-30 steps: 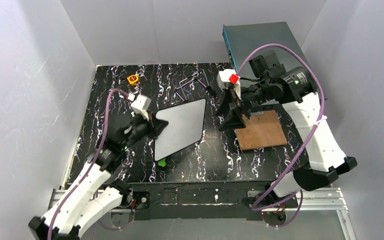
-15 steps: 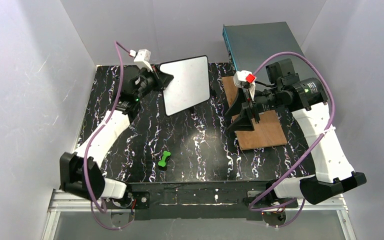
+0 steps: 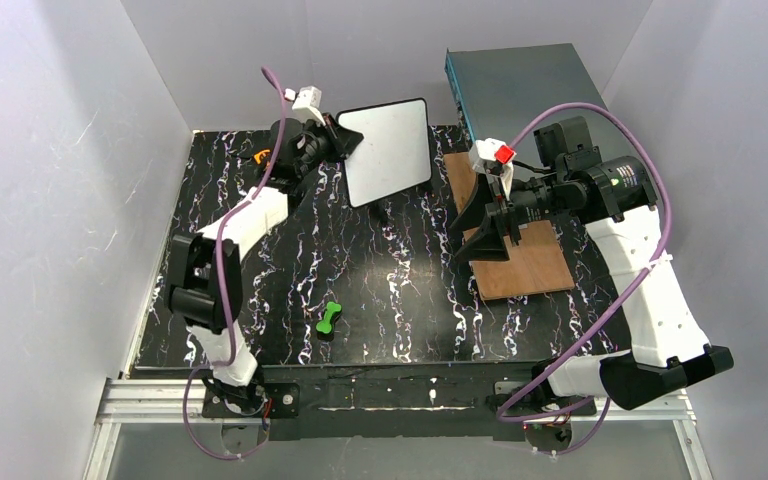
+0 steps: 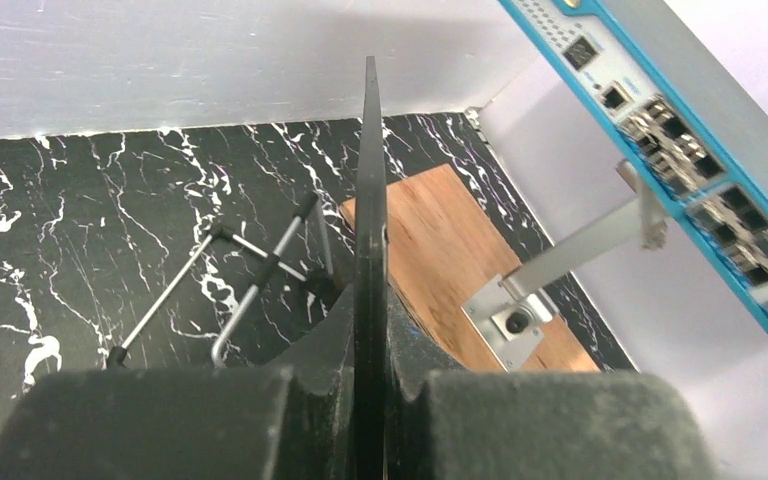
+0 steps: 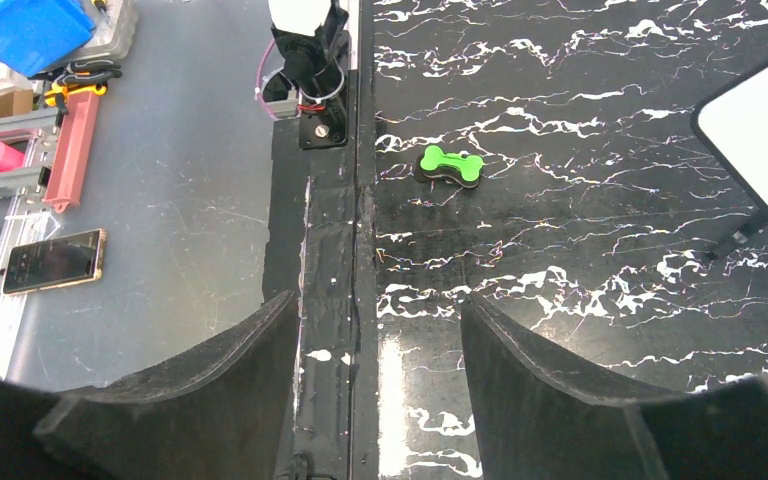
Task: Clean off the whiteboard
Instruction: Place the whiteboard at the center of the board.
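Top external view shows the left gripper (image 3: 338,140) clamped on the left edge of the whiteboard (image 3: 390,150), which hangs tilted at the far end of the table (image 3: 400,290), near the back wall and just beside the grey-teal metal box (image 3: 520,85); its white face looks blank from here, though faint marks would be too small to tell. Left wrist view confirms the pinch: the board's thin black frame runs edge-on between the 2 fingers (image 4: 210,420), with the wire stand (image 4: 260,275) lying on the marbled surface below, apparently apart from the board. The right gripper (image 5: 370,330) stands wide with nothing between its jaws, hovering over the brown wooden board (image 3: 525,260); a green bone-shaped object (image 3: 330,317) lies well apart, nearer the arm bases.

Risks, as I judge them: the whiteboard is held by 1 edge only, so any push on its face could lever it round in the pinch or slide it out, dropping it onto the stand; the left arm is stretched far, so a small swing could knock the board's far corner against the box or the wall; the right arm carries no wiper, and bare fingers dragged over the face may smear rather than clean, or scratch it; the 2 arms could also collide if they meet near the board.
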Controlling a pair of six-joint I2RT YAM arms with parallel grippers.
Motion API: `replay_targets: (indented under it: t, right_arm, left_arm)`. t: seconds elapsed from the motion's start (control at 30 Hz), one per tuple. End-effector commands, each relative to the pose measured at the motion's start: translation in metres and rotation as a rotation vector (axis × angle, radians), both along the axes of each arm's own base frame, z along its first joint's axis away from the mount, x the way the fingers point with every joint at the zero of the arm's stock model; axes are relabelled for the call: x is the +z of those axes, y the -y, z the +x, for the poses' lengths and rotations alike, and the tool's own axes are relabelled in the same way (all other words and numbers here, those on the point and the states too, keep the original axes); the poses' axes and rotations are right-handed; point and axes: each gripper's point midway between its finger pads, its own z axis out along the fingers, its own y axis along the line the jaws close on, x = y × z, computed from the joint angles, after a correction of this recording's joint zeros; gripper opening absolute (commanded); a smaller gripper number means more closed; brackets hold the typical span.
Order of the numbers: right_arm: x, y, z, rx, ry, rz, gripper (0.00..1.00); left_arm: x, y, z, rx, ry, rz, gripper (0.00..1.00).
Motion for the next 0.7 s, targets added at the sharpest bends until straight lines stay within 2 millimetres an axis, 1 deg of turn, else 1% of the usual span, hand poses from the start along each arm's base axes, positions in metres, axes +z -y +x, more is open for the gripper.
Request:
replay_targets:
  t: [0.0,0.07,0.17,0.2,0.27,0.33,0.47,0.67]
  right_arm:
    - [0.004,-0.001,0.0,0.008,0.01,0.029,0.67]
    - [0.002,-0.001,0.002,0.005,0.006,0.025,0.67]
    - [-0.001,-0.002,0.004,0.004,-0.002,0.021,0.67]
    - [-0.001,-0.002,0.004,0.003,-0.003,0.02,0.67]
    - [-0.002,-0.002,0.005,0.004,-0.008,0.019,0.67]
    - [-0.002,-0.003,0.006,0.003,-0.009,0.018,0.67]
    - [-0.004,-0.002,0.008,-0.001,-0.012,0.013,0.67]
    - [-0.007,-0.003,0.01,-0.003,-0.021,0.01,0.67]
  left_arm:
    - [0.094,0.0,0.017,0.001,0.263,-0.122,0.0]
    - [0.096,0.002,0.024,0.001,0.267,-0.137,0.0]
    - [0.09,0.003,0.036,0.012,0.261,-0.14,0.0]
    - [0.091,0.002,0.038,0.017,0.266,-0.142,0.0]
    - [0.083,0.002,0.047,0.021,0.262,-0.133,0.0]
    - [0.074,0.003,0.055,0.019,0.255,-0.118,0.0]
    - [0.047,0.002,0.064,-0.001,0.221,-0.089,0.0]
    - [0.006,-0.001,0.06,-0.047,0.167,-0.085,0.0]
